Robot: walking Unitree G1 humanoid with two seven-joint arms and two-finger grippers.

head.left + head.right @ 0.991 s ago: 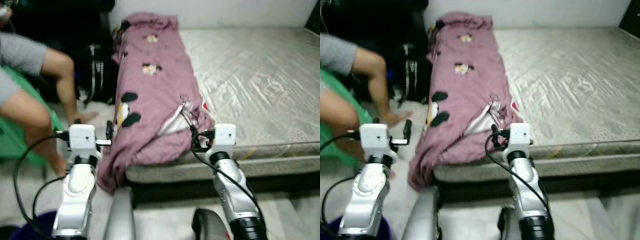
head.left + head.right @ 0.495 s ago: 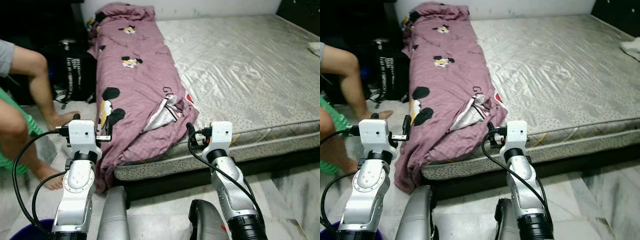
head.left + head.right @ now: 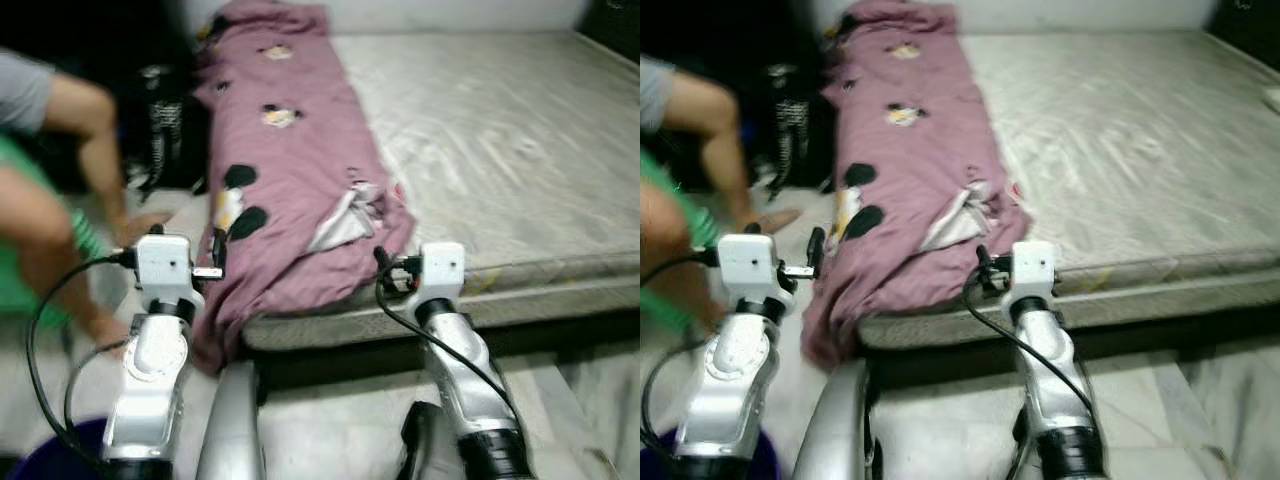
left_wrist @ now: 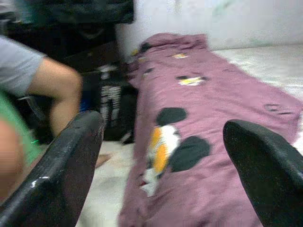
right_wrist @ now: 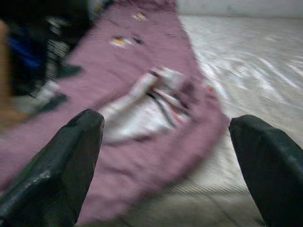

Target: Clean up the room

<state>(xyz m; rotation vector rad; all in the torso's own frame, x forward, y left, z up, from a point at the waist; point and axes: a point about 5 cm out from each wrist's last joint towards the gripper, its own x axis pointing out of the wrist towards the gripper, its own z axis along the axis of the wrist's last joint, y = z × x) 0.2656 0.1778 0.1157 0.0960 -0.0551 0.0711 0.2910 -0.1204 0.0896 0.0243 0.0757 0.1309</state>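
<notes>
The whole scene has slid and blurred since half a second ago, which is the head camera moving, not the things. The crumpled mauve cartoon-print blanket [image 3: 290, 170] now sits further right in frame, and its far end by the white wall is cut closer to the top edge. The seated person's bare leg [image 3: 95, 150] beside the blanket shows more fully, with more of the grey shorts in view.

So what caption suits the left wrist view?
Open left gripper faces a purple blanket on the bed, a person beside.
</notes>
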